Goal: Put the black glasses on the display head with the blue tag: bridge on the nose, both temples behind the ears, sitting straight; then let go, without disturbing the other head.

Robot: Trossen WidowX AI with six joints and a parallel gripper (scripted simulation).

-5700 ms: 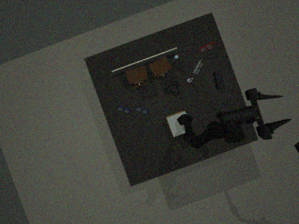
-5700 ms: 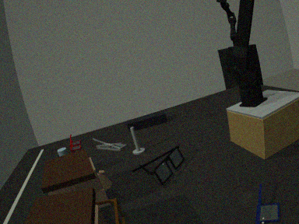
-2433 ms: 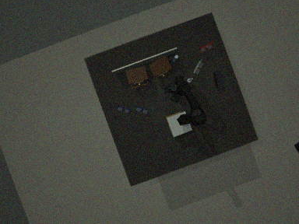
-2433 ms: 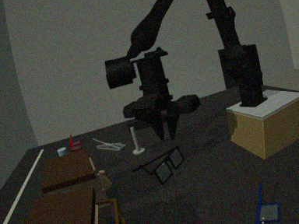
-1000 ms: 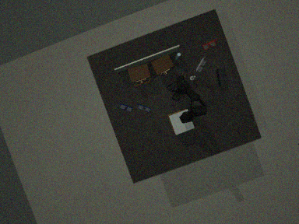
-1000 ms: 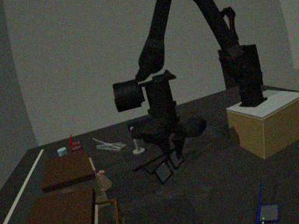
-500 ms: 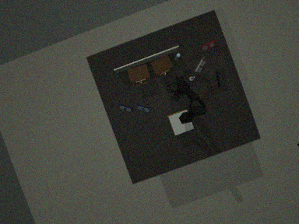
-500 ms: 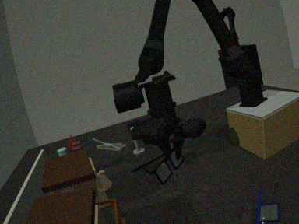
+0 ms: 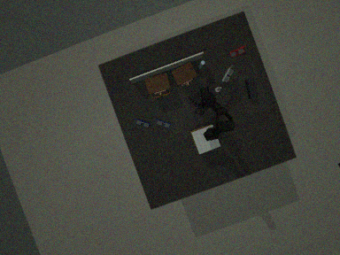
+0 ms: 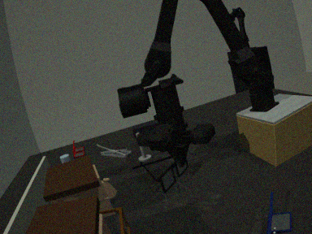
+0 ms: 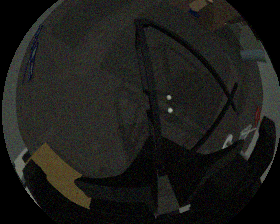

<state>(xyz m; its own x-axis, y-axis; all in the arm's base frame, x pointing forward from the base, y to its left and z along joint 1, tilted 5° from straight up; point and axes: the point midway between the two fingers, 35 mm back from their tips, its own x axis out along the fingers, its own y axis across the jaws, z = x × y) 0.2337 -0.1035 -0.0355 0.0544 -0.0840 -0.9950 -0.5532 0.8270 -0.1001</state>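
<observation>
The black glasses (image 10: 152, 162) (image 11: 145, 65) are held low over the table, lenses hanging down and temples out. My gripper (image 10: 181, 163) (image 11: 154, 139) is shut on the frame near one end, which the fingers partly hide in the wrist view. One display head (image 9: 186, 83) (image 10: 106, 188) stands bare in front of a brown block. The other head (image 9: 160, 93) wears orange-brown glasses (image 10: 122, 218). A small blue patch (image 11: 193, 11) shows beside a head at the wrist view's top edge; I cannot tell for sure which head that is.
Brown blocks (image 9: 158, 83) (image 10: 73, 176) and a pale bar (image 9: 166, 66) (image 10: 24, 199) are behind the heads. A white stand (image 9: 218, 89) (image 10: 145, 158), pale glasses (image 9: 227, 74), red glasses (image 9: 237, 51) (image 10: 79, 151), blue glasses (image 9: 163, 123) (image 11: 34, 55) and a small cup (image 9: 203, 63) (image 11: 252, 55) are around.
</observation>
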